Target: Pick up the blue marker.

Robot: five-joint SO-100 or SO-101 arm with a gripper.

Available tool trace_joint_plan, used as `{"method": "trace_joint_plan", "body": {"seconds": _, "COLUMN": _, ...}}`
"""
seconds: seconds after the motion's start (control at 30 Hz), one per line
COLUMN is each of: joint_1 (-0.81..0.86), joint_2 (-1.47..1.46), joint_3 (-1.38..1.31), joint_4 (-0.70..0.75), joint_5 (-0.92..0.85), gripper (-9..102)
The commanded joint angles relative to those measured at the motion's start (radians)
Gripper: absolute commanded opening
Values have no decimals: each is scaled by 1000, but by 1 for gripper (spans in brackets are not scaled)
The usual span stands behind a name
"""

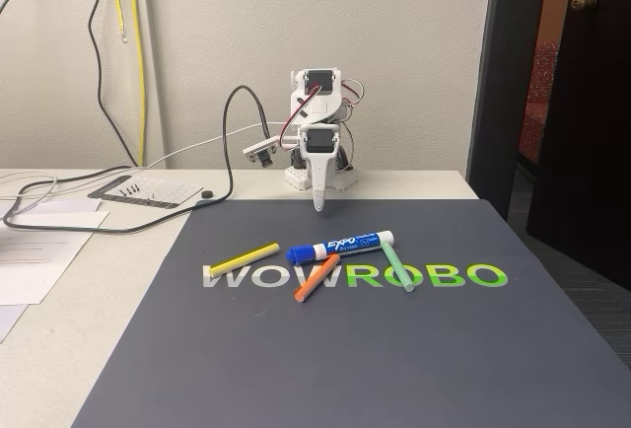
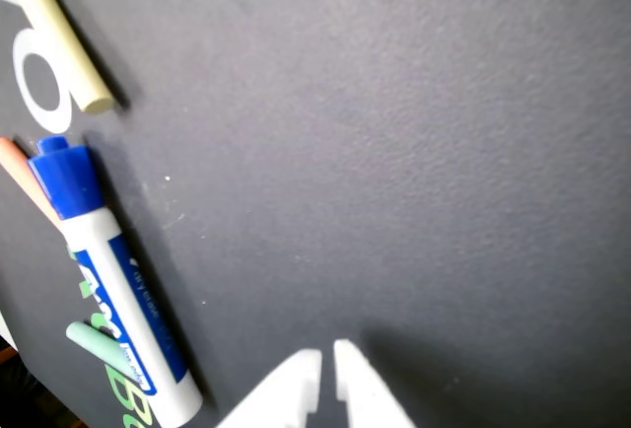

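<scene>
Orange stick (image 1: pixel 315 278) nearest, at 7 o'clock of marker, tip tucked against it: crowds grasp. Marker (image 1: pixel 340 247) flat on mat (image 1: pixel 296 369), blue cap left in fixed view. Mint stick (image 1: pixel 398 266) touching its right end. Gripper (image 1: pixel 320 209) at marker's 12 o'clock, tip down, fingers nearly together, empty; probably poised to descend.

The fixed view stands at the near table edge, facing the arm (image 1: pixel 317 142) at the far wall across the dark mat (image 1: pixel 296 349). The wrist view looks steeply down at that mat from close above. Both share the blue marker (image 1: pixel 340 245) (image 2: pixel 113 285).
</scene>
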Motion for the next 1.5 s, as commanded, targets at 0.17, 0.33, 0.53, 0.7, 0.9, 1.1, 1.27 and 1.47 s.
{"method": "trace_joint_plan", "body": {"seconds": 0.17, "joint_1": 0, "joint_2": 57, "joint_3": -32, "joint_4": -6, "joint_5": 2, "gripper": 0}}
{"method": "trace_joint_plan", "body": {"seconds": 0.33, "joint_1": 0, "joint_2": 57, "joint_3": -32, "joint_4": -6, "joint_5": 2, "gripper": 0}}
{"method": "trace_joint_plan", "body": {"seconds": 0.53, "joint_1": 0, "joint_2": 57, "joint_3": -32, "joint_4": -6, "joint_5": 0, "gripper": 0}}
{"method": "trace_joint_plan", "body": {"seconds": 0.7, "joint_1": -2, "joint_2": 57, "joint_3": -32, "joint_4": -6, "joint_5": -3, "gripper": 0}}
{"method": "trace_joint_plan", "body": {"seconds": 0.9, "joint_1": -3, "joint_2": 57, "joint_3": -32, "joint_4": -6, "joint_5": -5, "gripper": 0}}
{"method": "trace_joint_plan", "body": {"seconds": 1.1, "joint_1": -3, "joint_2": 57, "joint_3": -31, "joint_4": -9, "joint_5": -5, "gripper": 0}}
{"method": "trace_joint_plan", "body": {"seconds": 1.27, "joint_1": -5, "joint_2": 57, "joint_3": -29, "joint_4": -18, "joint_5": -15, "gripper": 0}}
{"method": "trace_joint_plan", "body": {"seconds": 1.47, "joint_1": -26, "joint_2": 57, "joint_3": -35, "joint_4": -26, "joint_5": -54, "gripper": 0}}
